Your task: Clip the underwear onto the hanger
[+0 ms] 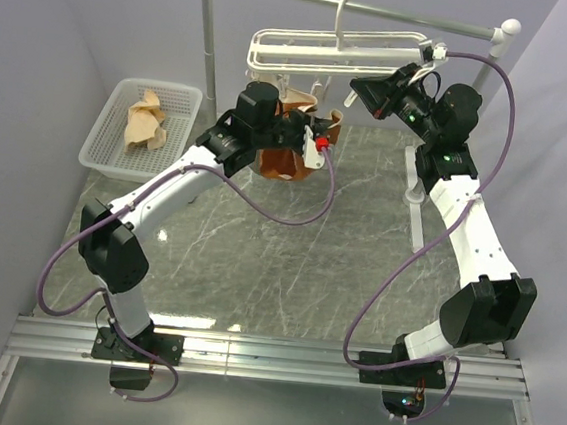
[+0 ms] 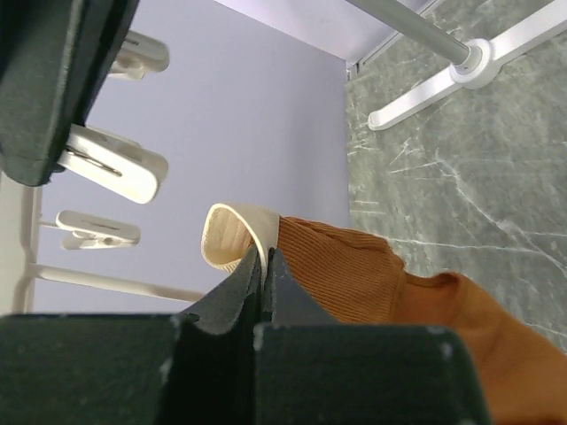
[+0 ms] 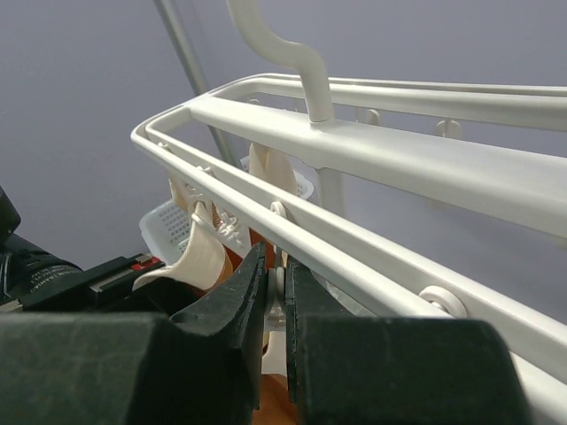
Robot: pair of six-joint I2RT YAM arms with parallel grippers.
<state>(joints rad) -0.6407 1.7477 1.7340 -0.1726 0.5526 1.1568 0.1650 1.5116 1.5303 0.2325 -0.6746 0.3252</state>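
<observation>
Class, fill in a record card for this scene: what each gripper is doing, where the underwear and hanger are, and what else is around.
Left gripper: shut on the underwear at its beige waistband
Right gripper: pinching a clip under the hanger
Underwear: held above the table, just below the hanger, only partly clipped
Hanger: hooked on the rail
Elsewhere: basket with a tan cloth, far left

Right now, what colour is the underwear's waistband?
The waistband is pale beige, on the rust-orange underwear; clearest in the left wrist view.
</observation>
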